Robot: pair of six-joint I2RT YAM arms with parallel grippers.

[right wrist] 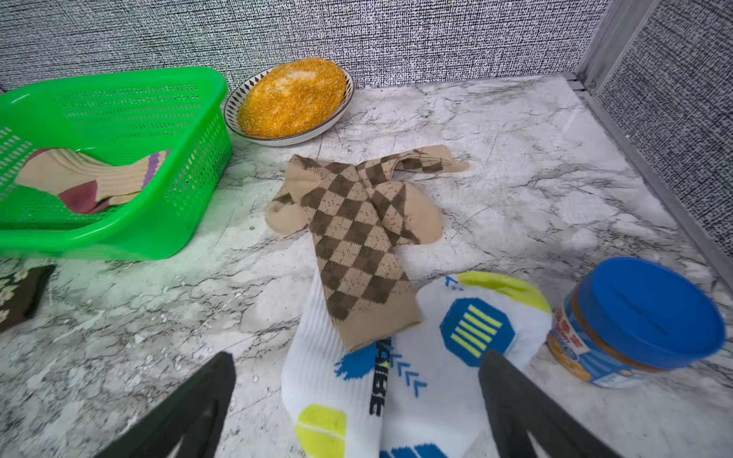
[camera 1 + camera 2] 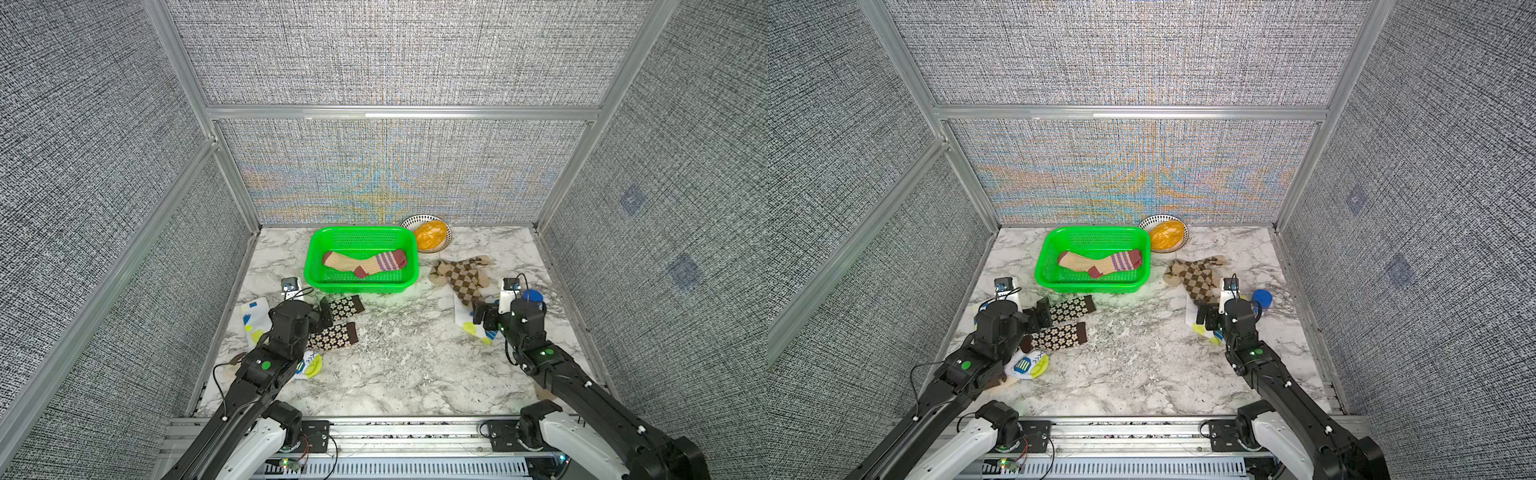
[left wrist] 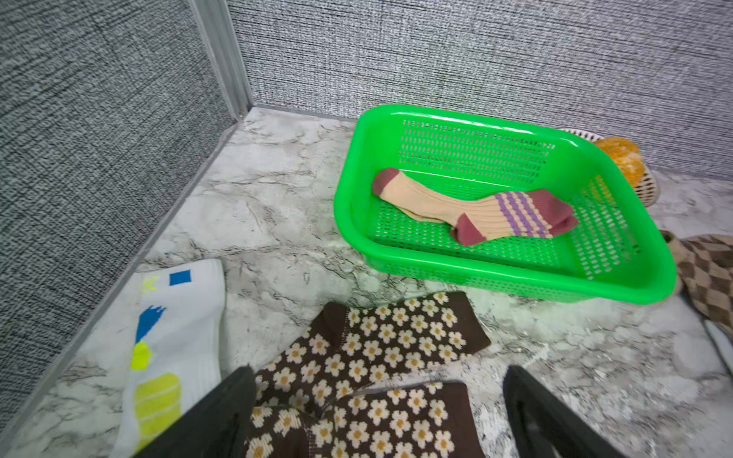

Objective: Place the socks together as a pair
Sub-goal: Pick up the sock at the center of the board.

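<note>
In front of the green basket (image 2: 361,230), the left claw (image 3: 378,412) gapes empty above the flowered socks (image 3: 380,349), the right claw (image 1: 357,400) likewise above a white sock (image 1: 317,357).

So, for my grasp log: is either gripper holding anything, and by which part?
Nothing is held: left gripper open by the flowered socks, right gripper open by the white sock.

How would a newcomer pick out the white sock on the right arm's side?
From the green basket, look toward the right arm, past the tan diamond-check socks. The white sock lies under their near end, beside a blue-lidded jar; the other white sock sits beside flowered socks instead.
</note>
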